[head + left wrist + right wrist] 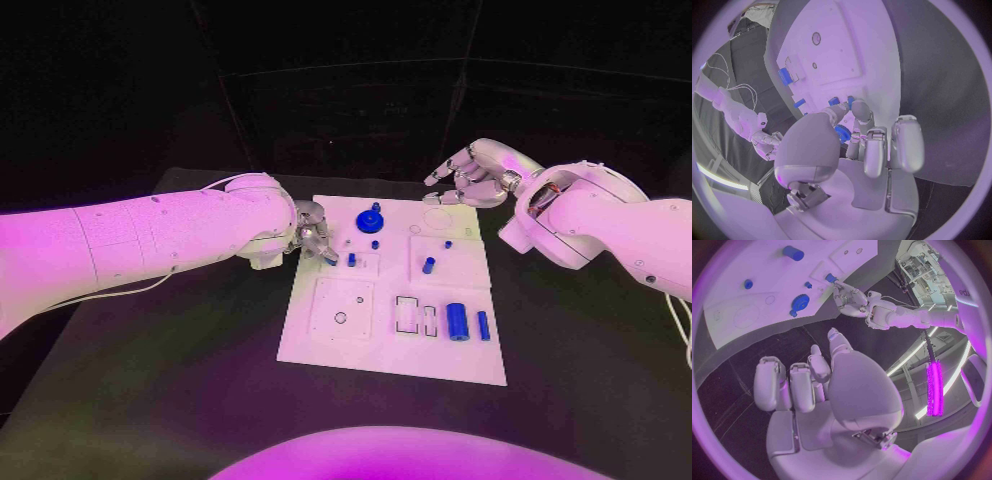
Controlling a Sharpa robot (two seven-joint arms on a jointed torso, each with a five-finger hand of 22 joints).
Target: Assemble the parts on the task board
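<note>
Head view: left hand [310, 240] at the task board's [361, 340] left edge, fingers pinching a small blue part [842, 133]. Right hand [473, 172] hovers past the board's far right corner, fingers loosely curled, grasping nothing. Risk: part slips or tilts in that light pinch.
</note>
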